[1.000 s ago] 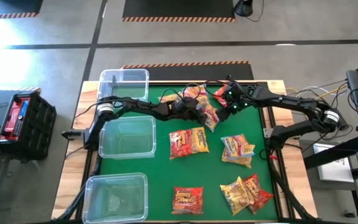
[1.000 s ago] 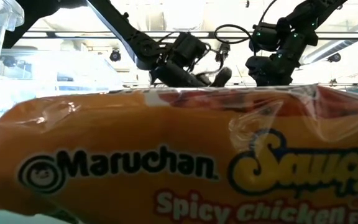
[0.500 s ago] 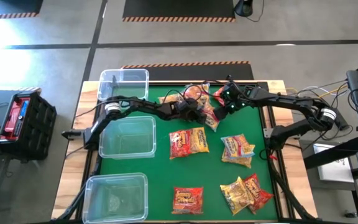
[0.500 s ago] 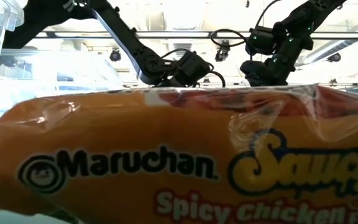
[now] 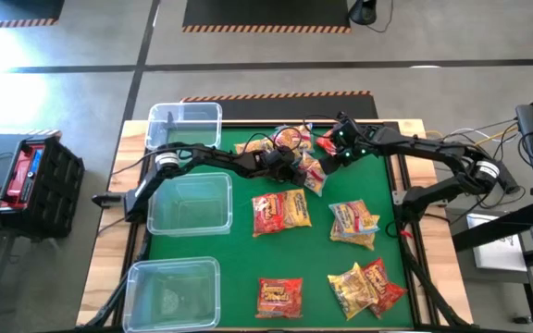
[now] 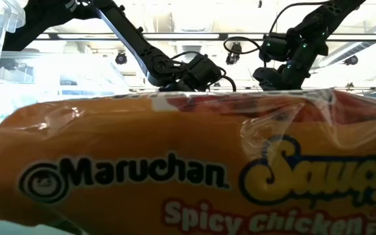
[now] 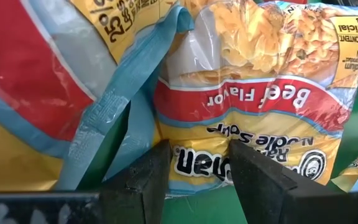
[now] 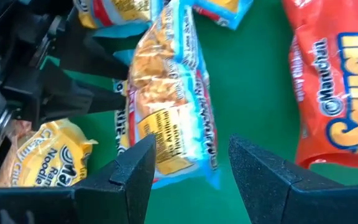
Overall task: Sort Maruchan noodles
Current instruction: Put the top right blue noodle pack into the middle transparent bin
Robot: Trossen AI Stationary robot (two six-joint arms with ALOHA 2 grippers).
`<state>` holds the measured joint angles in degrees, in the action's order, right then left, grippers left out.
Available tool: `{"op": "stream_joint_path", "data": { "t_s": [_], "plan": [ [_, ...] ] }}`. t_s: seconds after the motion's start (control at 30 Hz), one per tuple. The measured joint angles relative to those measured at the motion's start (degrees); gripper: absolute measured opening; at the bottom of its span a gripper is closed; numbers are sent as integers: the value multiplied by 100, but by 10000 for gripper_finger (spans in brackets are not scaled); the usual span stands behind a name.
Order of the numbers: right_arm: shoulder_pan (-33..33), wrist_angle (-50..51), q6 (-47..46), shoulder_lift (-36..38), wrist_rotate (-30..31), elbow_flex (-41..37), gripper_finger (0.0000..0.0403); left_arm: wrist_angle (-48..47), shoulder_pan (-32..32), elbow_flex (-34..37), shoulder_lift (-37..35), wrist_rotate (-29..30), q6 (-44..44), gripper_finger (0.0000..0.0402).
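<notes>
We see both arms reaching to the far middle of the green table [image 5: 239, 277], where a heap of noodle packets [image 5: 296, 153] lies. The left gripper [image 5: 296, 166] is down at that heap, and in its wrist view its fingers [image 7: 143, 180] stand a little apart around the edge of a beef packet [image 7: 253, 112], so it looks to us like it is pinching that packet. Just beside it in the same view lies a red and yellow packet [image 7: 36, 93] with a blue edge.

The right gripper [image 5: 329, 157] hangs just beside the same heap, on its right side. Its fingers [image 8: 135, 168] are about half open with nothing between them, and under them we see green table and a blue-edged packet [image 8: 166, 106]. A red packet [image 8: 334, 106] lies near it, apart from the fingers.

The other packets are scattered over the table. One red and yellow packet [image 5: 280, 211] lies in the middle, a blue and yellow one [image 5: 353, 222] to its right. Near the front edge we see a red one [image 5: 279, 295] and a yellow and red pair [image 5: 366, 287] touching each other.

Three clear bins [image 5: 188, 203] stand in a row along the left side of the table.

In the low view an orange packet [image 6: 175, 170] fills nearly all we can see, with both arms above it
</notes>
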<state>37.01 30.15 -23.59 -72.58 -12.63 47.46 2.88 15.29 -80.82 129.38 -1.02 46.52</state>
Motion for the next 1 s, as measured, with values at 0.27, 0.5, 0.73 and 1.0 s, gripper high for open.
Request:
{"op": "stream_joint_path", "data": {
  "t_s": [0.27, 0.5, 0.73, 1.0],
  "plan": [
    [195, -89, 37, 0, -259, -66, 192, -44, -2, 1, 0, -4, 0, 150],
    [204, -690, -365, 0, -471, -484, 192, -44, -2, -2, 0, -3, 2, 150],
    [202, -1787, -956, 0, -977, -1077, 192, -66, -2, -17, 0, -2, 2, 150],
    [188, -2540, -1302, 0, -1123, -1454, 192, -69, -2, -17, 0, -2, 2, 150]
  ]
}}
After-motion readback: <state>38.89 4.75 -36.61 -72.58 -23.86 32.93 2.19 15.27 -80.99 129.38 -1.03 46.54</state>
